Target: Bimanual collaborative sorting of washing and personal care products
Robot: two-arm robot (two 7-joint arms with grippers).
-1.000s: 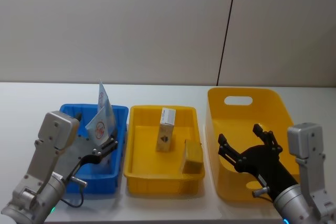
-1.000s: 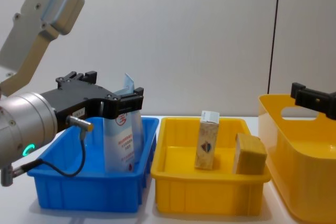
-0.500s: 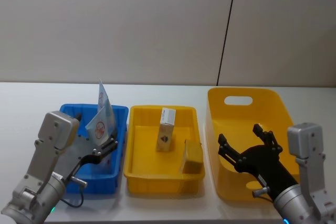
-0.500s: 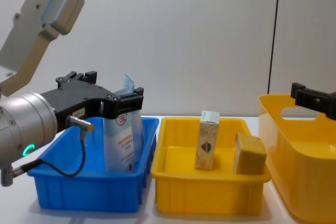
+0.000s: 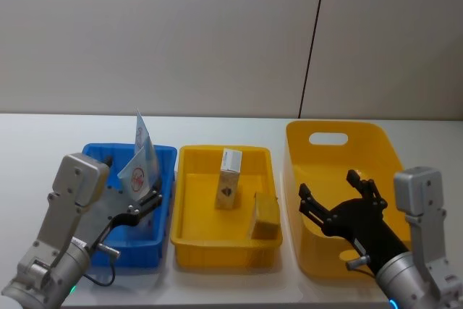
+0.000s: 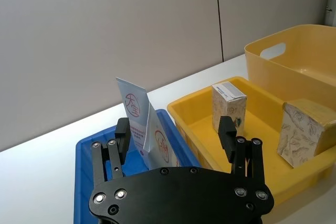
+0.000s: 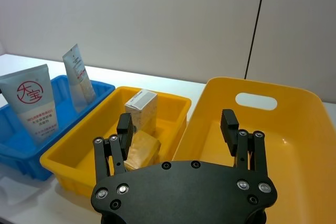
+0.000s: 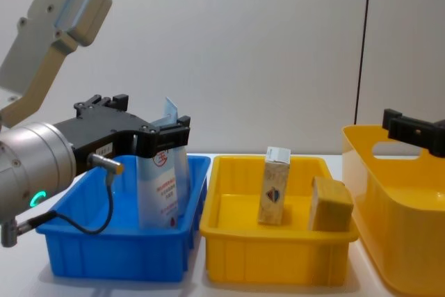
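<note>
While two pale-blue-and-white tubes (image 6: 132, 113) stand on end at the right side of the blue bin (image 5: 94, 151), lower left of the head view, my left end effector (image 6: 175, 129) hangs just in front of them. Its fingers are spread wide and released, grasping nothing.

Centre of frame: the speckled carton (image 5: 229, 179) stands upright in the yellow tray (image 5: 217, 151), with the tan block (image 5: 265, 215) near it, toward the tray's lower right corner; the two are apart.

Lower right: my right end effector (image 5: 329, 186) is also released, fingers apart, poised over the left part of the big yellow tub (image 5: 376, 135).

All three containers sit side by side on the white bench (image 5: 43, 135).
</note>
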